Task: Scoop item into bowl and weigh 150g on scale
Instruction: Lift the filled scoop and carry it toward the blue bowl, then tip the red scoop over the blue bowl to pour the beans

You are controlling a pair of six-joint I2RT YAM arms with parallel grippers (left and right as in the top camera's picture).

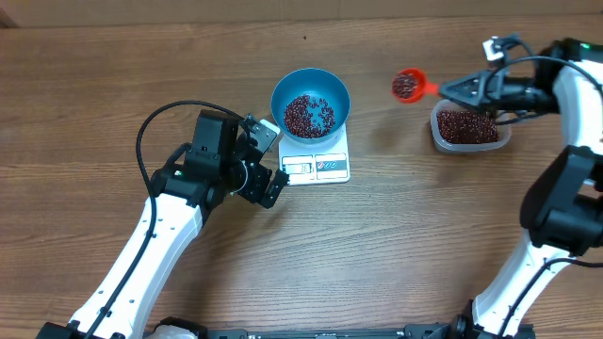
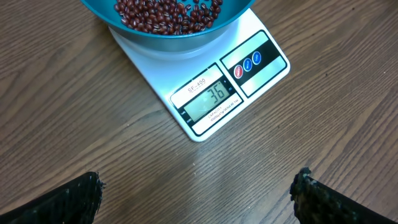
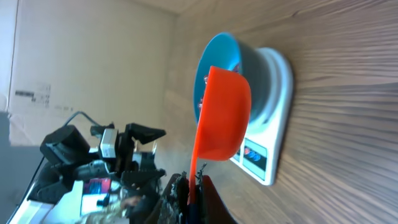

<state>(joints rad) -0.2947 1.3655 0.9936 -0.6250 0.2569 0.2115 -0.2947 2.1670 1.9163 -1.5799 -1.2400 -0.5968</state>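
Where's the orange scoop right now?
Overhead view, right side: the orange scoop, loaded with beans, is held by the right tool between the blue bowl on the scale and the clear tub, nearer the tub.

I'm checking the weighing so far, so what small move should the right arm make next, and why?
Probably carry the scoop across to above the bowl and tip it. The right pincer holds it loaded with beans, off to the side of the bowl, and the scale shows 36, well short of 150.
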